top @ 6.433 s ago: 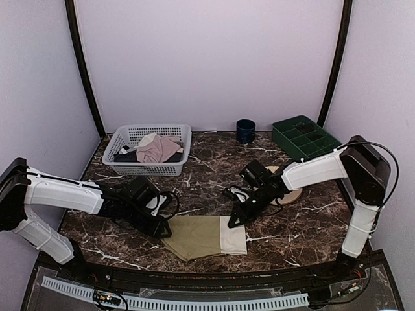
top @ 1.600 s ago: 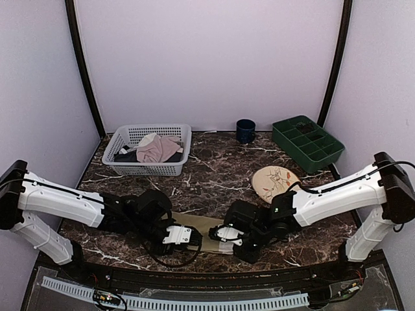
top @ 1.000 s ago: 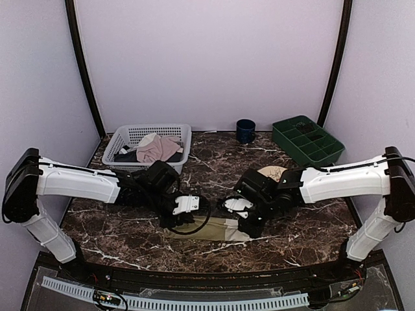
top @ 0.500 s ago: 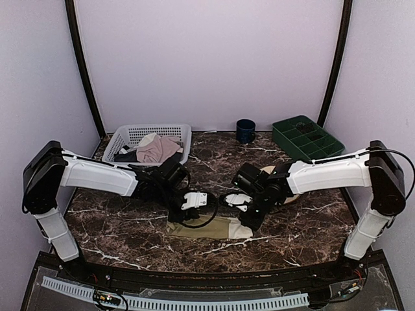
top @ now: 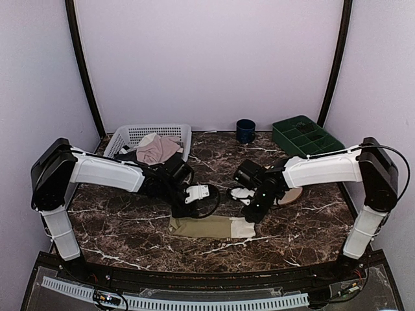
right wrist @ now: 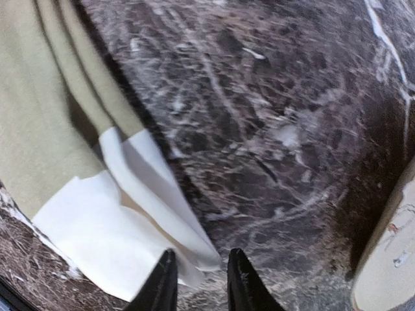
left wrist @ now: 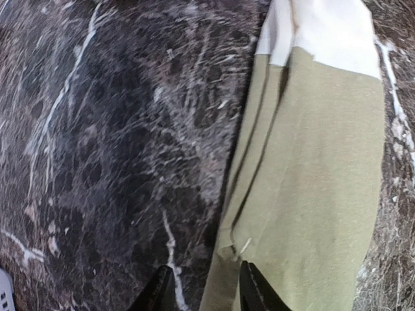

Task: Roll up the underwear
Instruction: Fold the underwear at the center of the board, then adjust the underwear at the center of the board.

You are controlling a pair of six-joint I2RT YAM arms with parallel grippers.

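Top external view puts the underwear (top: pixel 204 227) nearest, folded to a narrow strip flat on the table (top: pixel 117 227). Its long axis runs left to right, with the olive end left and the cream waistband (top: pixel 242 228) right. Just over its far edge hang both grippers, one towards each end: the left gripper (top: pixel 177 211) a little in from the olive end, the right gripper (top: pixel 249 214) at the waistband corner. The right one is closer to its own end. Wrist views show both pairs of jaws a little apart and gripping nothing; the left pair straddles the cloth's far edge, the right sits above the cream corner. A roll would likely run along the strip from one end, so the opposite arm is the main thing in its path. Farther off, a plate (top: pixel 293 193) peeks from behind the right arm. A basket (top: pixel 120 141), mug (top: pixel 245 130) and tray (top: pixel 277 133) line the far side, well apart from the strip.
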